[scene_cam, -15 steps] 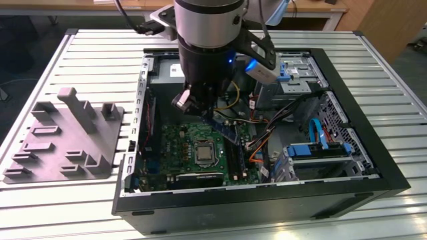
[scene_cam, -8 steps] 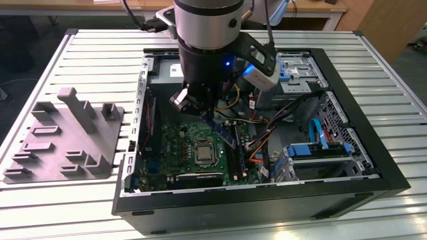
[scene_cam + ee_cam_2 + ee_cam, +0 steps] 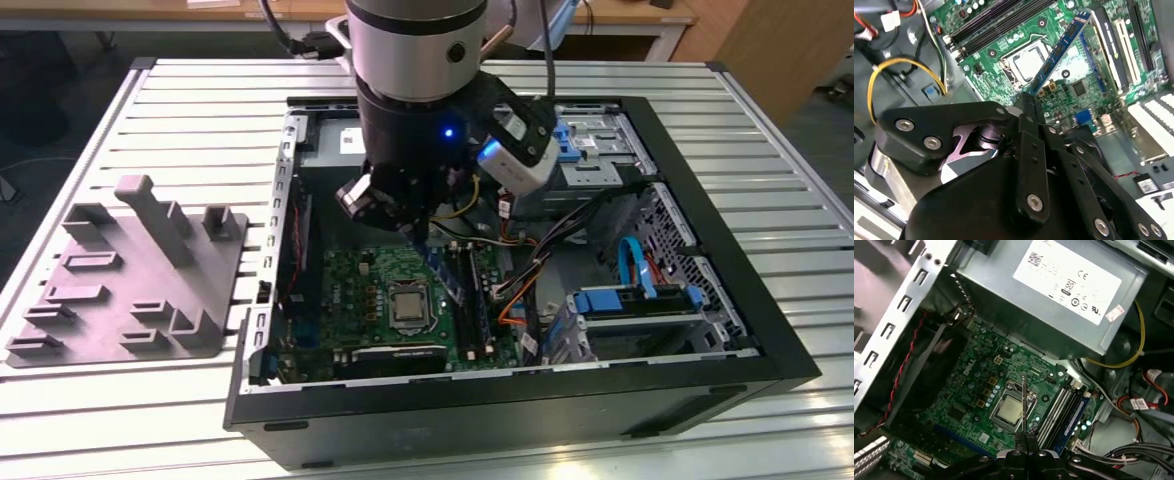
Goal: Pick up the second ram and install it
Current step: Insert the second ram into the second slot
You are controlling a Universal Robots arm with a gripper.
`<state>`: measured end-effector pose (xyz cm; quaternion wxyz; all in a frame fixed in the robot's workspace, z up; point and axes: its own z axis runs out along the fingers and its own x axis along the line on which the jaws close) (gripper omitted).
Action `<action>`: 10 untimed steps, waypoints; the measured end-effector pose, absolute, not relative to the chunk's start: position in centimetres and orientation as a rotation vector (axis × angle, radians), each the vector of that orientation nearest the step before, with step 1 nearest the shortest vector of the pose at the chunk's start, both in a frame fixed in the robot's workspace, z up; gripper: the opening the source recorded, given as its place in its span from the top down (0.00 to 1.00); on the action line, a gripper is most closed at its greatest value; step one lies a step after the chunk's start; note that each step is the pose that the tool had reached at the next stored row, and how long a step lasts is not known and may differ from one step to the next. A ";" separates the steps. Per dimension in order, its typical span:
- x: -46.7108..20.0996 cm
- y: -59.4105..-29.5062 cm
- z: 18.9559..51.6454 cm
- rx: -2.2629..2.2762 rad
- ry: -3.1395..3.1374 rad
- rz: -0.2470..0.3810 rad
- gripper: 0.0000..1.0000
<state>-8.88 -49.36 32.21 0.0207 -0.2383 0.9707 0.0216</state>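
Centrally, one gripper (image 3: pixel 1029 98) pinches one end of the second ram (image 3: pixel 1061 51), held above the green motherboard (image 3: pixel 981 55) inside one open case (image 3: pixel 507 405). One other stick (image 3: pixel 1073 417) sits seated on that board. The gripper hides the gripped end. The ram's long axis slants away from the gripper's line, free end pointing toward the board.

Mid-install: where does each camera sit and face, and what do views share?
Exterior view: off the arm, looking down into the open case; the arm and gripper show.
First wrist view: on the wrist, looking past the gripper at motherboard and power supply.
Second wrist view: on the wrist, close behind the gripper, facing the motherboard.
Shared: the second ram held in the gripper.
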 end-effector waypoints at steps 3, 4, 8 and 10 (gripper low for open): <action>-8.9 -49.4 32.1 -0.657 3.028 0.065 0.89; -8.9 -49.4 32.1 -0.630 3.033 0.065 0.89; -8.9 -49.4 32.0 -0.519 3.053 0.062 0.89; -8.9 -49.4 32.0 -0.464 3.061 0.061 0.89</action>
